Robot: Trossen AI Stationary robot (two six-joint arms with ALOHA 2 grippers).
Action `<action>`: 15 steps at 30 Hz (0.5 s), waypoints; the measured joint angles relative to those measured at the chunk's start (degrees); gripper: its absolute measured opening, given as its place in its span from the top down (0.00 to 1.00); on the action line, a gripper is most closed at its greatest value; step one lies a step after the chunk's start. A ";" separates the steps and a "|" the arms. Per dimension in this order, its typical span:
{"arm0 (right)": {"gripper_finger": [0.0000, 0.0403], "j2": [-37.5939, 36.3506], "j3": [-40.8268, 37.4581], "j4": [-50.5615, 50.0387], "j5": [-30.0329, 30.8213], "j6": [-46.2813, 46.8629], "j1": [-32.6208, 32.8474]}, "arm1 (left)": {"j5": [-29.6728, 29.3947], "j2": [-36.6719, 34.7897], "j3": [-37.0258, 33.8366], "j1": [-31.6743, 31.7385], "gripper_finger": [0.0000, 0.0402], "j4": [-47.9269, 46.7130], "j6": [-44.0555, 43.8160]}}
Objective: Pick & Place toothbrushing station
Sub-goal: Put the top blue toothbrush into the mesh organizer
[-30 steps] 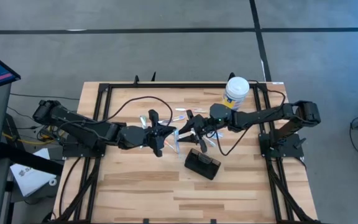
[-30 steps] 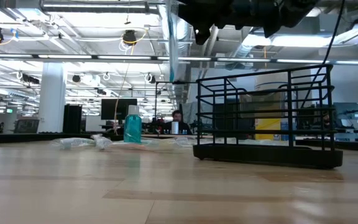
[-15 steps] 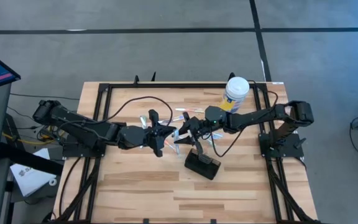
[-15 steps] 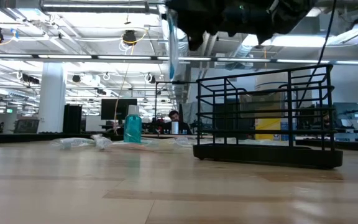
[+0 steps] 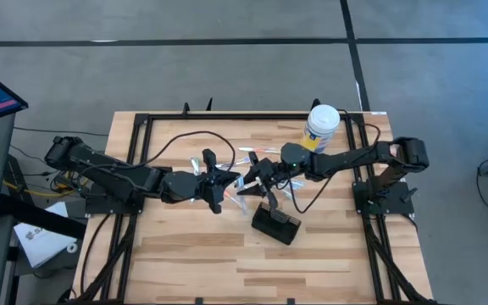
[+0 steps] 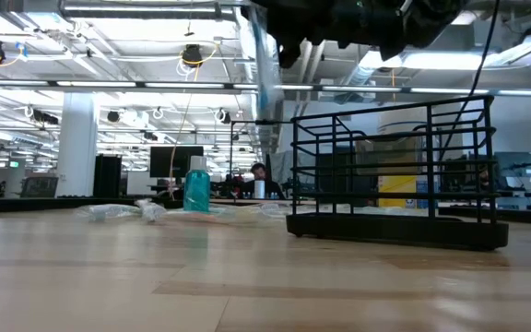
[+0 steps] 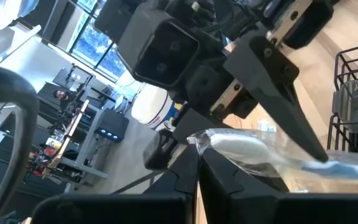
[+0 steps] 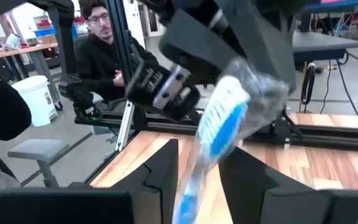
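Worktop [image 5: 193,254] is showing pale wood planks, smooth, with a slight sheen in the low view. Station [image 6: 395,171] is looking like thin black wire on a matt black base. Toothbrush [image 8: 219,127] is showing blue and white plastic inside a clear, crinkly, glossy wrapper. Right gripper [image 8: 197,180] fingers are looking like matt dark plastic, left gripper [image 7: 197,171] the same. Tub [image 5: 322,127] is showing a smooth white plastic lid and a yellow label. Bottle [image 6: 196,189] is looking like translucent teal plastic. Frame rails [image 5: 134,169] are showing matt black metal.
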 joint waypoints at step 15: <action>0.98 0.04 -0.02 -0.36 0.02 -1.97 -0.06 | 0.29 0.00 0.00 -0.02 0.98 0.09 0.00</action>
